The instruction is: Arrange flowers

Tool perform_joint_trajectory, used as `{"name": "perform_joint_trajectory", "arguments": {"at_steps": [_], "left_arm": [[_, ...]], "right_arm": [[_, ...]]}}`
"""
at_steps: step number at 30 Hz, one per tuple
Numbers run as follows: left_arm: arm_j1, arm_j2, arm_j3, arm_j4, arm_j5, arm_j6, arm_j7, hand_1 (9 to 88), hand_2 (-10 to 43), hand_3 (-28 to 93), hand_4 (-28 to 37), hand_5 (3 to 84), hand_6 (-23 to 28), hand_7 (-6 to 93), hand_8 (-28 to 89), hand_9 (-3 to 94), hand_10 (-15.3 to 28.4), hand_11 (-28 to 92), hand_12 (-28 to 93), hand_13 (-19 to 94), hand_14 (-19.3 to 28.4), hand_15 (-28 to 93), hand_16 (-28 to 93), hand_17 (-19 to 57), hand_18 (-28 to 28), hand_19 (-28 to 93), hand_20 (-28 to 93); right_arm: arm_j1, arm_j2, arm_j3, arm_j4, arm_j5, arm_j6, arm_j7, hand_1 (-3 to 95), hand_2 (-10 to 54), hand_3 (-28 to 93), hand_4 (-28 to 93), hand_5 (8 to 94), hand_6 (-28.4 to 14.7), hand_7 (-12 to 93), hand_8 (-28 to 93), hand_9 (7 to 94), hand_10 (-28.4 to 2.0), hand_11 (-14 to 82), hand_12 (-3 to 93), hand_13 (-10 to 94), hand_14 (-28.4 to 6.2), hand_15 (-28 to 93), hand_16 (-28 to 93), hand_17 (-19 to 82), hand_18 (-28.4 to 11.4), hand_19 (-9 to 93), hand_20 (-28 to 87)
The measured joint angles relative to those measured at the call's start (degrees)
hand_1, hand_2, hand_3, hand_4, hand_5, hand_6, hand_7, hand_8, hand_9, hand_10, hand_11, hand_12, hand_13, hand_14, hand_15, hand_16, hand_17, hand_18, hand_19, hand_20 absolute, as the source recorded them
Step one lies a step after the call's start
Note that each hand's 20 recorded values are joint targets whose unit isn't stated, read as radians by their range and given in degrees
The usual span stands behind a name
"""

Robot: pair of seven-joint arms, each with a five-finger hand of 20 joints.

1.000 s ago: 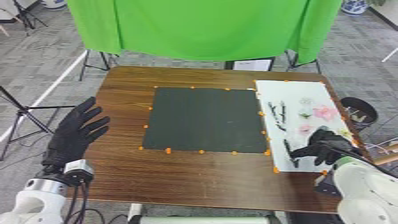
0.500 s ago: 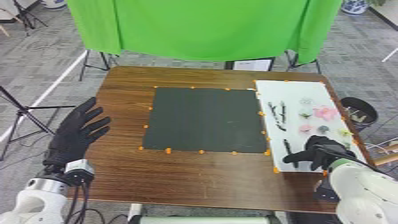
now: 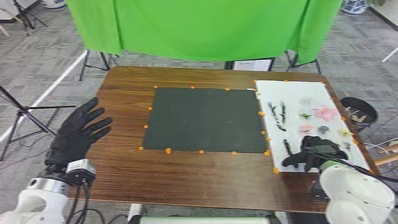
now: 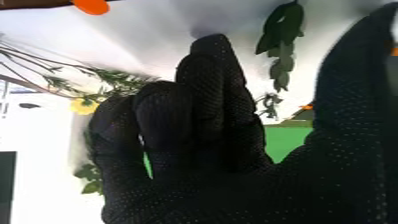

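In the head view my right hand (image 3: 313,153) is over the near end of the white sheet (image 3: 286,95), its fingers closing but still holding nothing. Dark stems (image 3: 277,112) lie along that sheet's left side, and a dark green sprig (image 3: 287,147) is just left of the hand. A pink flower (image 3: 325,113) and smaller pale blooms (image 3: 306,128) lie beyond it. In the right wrist view my right hand (image 4: 209,130) has curled fingers, with the leafy sprig (image 4: 282,40) between them and the thumb, apart from both, and a yellow flower (image 4: 84,106) beyond. My left hand (image 3: 75,134) is open over the table's left edge.
A black mat (image 3: 206,120) with orange markers around it lies mid-table, left of the white sheet. A dark bin (image 3: 359,111) stands beyond the brown table's (image 3: 204,175) right edge. A green cloth (image 3: 204,30) hangs behind the table.
My right hand has shifted left and slightly nearer the table's front edge, towards the dark green sprig, uncovering small flowers on the sheet. The left hand has hardly moved.
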State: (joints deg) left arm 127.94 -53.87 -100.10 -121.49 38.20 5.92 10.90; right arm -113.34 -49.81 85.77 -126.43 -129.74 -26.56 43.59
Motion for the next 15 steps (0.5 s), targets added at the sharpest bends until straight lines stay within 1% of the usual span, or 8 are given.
{"name": "perform_joint_trajectory", "arguments": {"at_steps": [1,2,4,5,6,7,10,15], "left_arm": [[-0.01,0.00,0.02,0.00,0.00,0.00,-0.02,27.8,-4.7,68,-26.8,23.7,2.7,24.6,-13,19.6,11.9,26,16,18,16.6,40,-2,-8.9,22.8,44,12],[0.00,0.00,0.02,0.00,0.00,0.00,-0.03,27.8,-4.7,68,-26.8,23.7,2.7,24.6,-13,19.6,11.9,26,16,18,16.6,40,-2,-8.9,22.8,44,12],[0.00,0.00,0.02,0.00,0.00,0.00,-0.06,27.8,-4.7,68,-26.7,23.8,2.7,24.6,-13,19.6,11.9,26,16,18,16.6,40,-2,-8.9,22.8,44,12],[0.00,0.00,0.02,0.00,0.00,0.00,-0.07,27.9,-4.7,68,-26.7,23.7,2.7,24.6,-13,19.5,11.9,26,16,18,16.6,40,-2,-8.9,22.8,44,12],[0.00,0.00,0.02,0.00,0.00,0.00,-0.09,27.9,-4.7,68,-26.8,23.7,2.7,24.5,-13,19.6,11.9,26,16,18,16.5,40,-2,-8.9,22.8,44,12],[0.00,0.00,0.02,0.00,0.00,0.00,-0.10,27.9,-4.7,68,-26.8,23.7,2.7,24.6,-13,19.6,11.9,26,16,18,16.5,40,-2,-8.9,22.8,44,12],[-0.02,0.00,0.06,0.03,0.01,0.00,-0.15,27.9,-4.6,68,-26.9,23.7,2.7,24.6,-13,19.6,11.9,26,16,18,16.5,40,-2,-8.9,22.8,44,12],[-0.07,-0.06,0.14,0.09,0.01,0.00,-0.20,27.9,-4.6,68,-26.9,23.7,2.7,24.7,-13,19.6,11.9,26,16,18,16.6,40,-2,-8.9,22.8,44,12]], "right_arm": [[0.14,0.00,-0.32,0.09,-0.45,0.07,0.00,33.0,-9.5,75,-28,66.0,0.5,48,-16,71.3,-11.1,56.5,43.2,69,-9.4,78,34,38,-20.7,93,51],[0.24,0.00,-0.63,0.17,-0.90,0.17,-0.02,34.2,-9.5,74,-28,66.1,0.5,47,-13,71.5,-11.0,56.5,43.3,69,-9.3,78,35,38,-20.6,93,51],[0.34,0.00,-1.24,0.31,-1.87,0.64,-0.16,41.1,-9.5,66,-28,66.7,0.8,47,2,72.6,-10.4,56.7,43.4,71,-8.7,78,35,39,-20.4,93,52],[0.34,0.00,-1.57,0.40,-2.42,1.05,-0.27,46.6,-9.5,61,-28,67.7,1.0,48,7,75.1,-9.8,56.7,43.3,72,-8.1,78,35,41,-20.3,93,53],[0.34,0.00,-1.97,0.53,-3.00,1.53,-0.40,49.0,-9.5,60,-28,68.8,1.3,49,8,76.7,-9.3,56.5,43.5,73,-7.8,78,36,41,-20.1,93,54],[0.32,0.00,-2.41,0.73,-3.53,2.12,-0.61,49.4,-9.5,62,-28,69.4,1.4,49,8,77.4,-9.1,56.5,43.7,73,-7.6,78,36,42,-19.9,93,55],[0.07,-0.06,-3.38,1.39,-4.21,4.55,-1.41,48.7,-9.5,73,-28,72.1,2.7,49,9,80.9,-7.5,51.9,52.7,75,-7.1,78,37,43,-19.7,93,57],[-0.33,-0.20,-3.63,1.78,-4.63,6.27,-3.35,46.9,-9.5,83,-28,71.3,2.5,50,17,81.9,-7.2,49.0,59.3,76,-7.1,79,38,44,-20.2,93,60]]}}
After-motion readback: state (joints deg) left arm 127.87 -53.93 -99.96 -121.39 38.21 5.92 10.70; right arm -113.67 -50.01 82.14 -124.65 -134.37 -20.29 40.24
